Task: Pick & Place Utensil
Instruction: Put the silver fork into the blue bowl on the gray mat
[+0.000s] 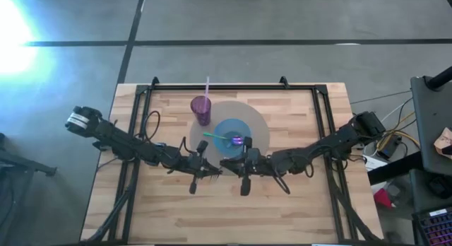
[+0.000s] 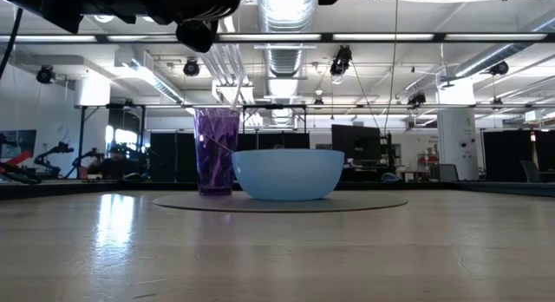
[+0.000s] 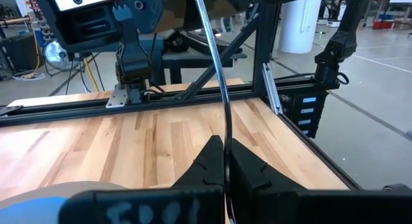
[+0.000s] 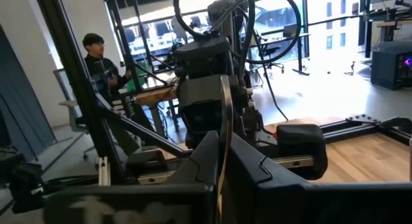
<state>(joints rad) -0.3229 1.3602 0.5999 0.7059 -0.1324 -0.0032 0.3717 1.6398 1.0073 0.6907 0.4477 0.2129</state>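
On the wooden table (image 1: 282, 203) we see a round grey mat (image 1: 258, 122) with a light blue bowl (image 1: 233, 133) at its middle. A green-handled utensil (image 1: 215, 136) lies in the bowl, its purple end (image 1: 237, 141) on the side toward the right arm and its handle tip poking out over the rim toward the left arm. Just beside the bowl, on the mat's edge, stands a purple tumbler (image 1: 201, 109) with a straw (image 1: 207, 85); from the low view the two look almost touching. Our left claw (image 1: 193, 184) hangs over bare wood near the mat, fingers (image 3: 209, 163) closed on a thin metal utensil. Our right claw (image 1: 244, 186) sits just beside it, also over bare wood, fingers (image 4: 206, 156) closed on the same thin metal utensil. Both arms reach in from the table's sides and nearly meet at the middle. Behind the table, in the right wrist view, a person (image 4: 103, 69) in dark clothing is visible.
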